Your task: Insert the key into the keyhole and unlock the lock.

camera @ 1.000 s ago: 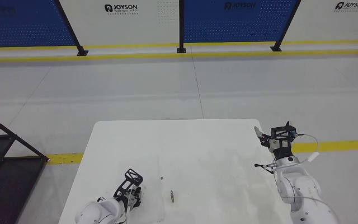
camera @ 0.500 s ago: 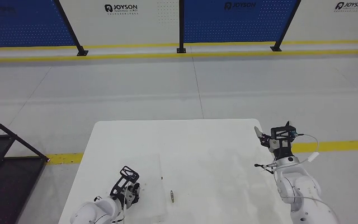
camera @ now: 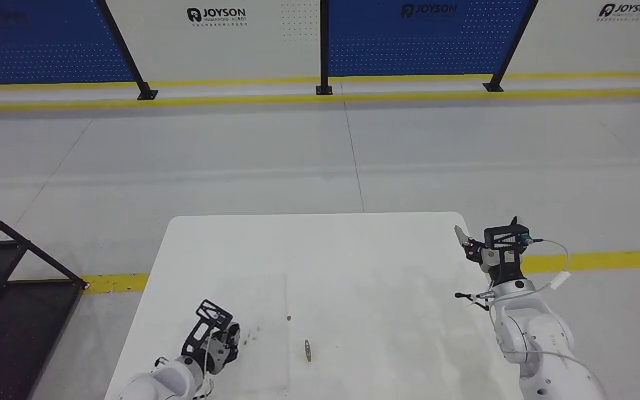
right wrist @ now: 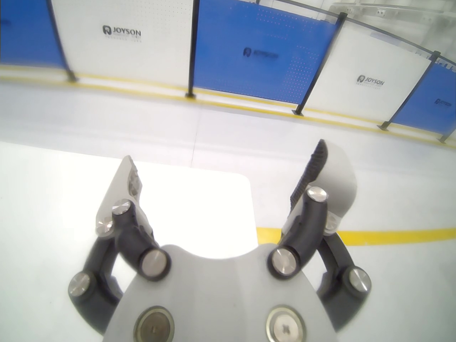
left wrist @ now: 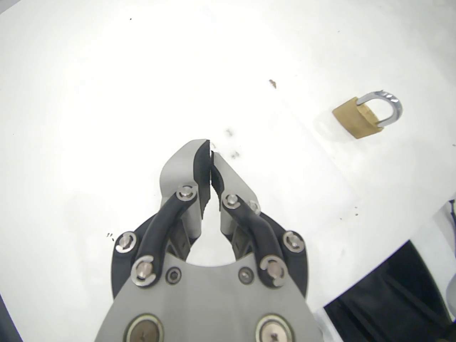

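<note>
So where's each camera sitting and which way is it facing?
Top view: above the arms, looking down at the table; both arms show.
Left wrist view: on that wrist, facing down at the table; shut left pincer shows.
Right wrist view: on that wrist, facing out past the table corner toward the fence; open right pincer shows.
Shared: top and left wrist views both show the padlock.

White table (camera: 350, 260) is standing on pale grey floor (camera: 250, 160). Blue and white fence panels (camera: 420, 40) on black posts (camera: 324, 50) are lining the far side, behind yellow stripes (camera: 250, 100).
</note>
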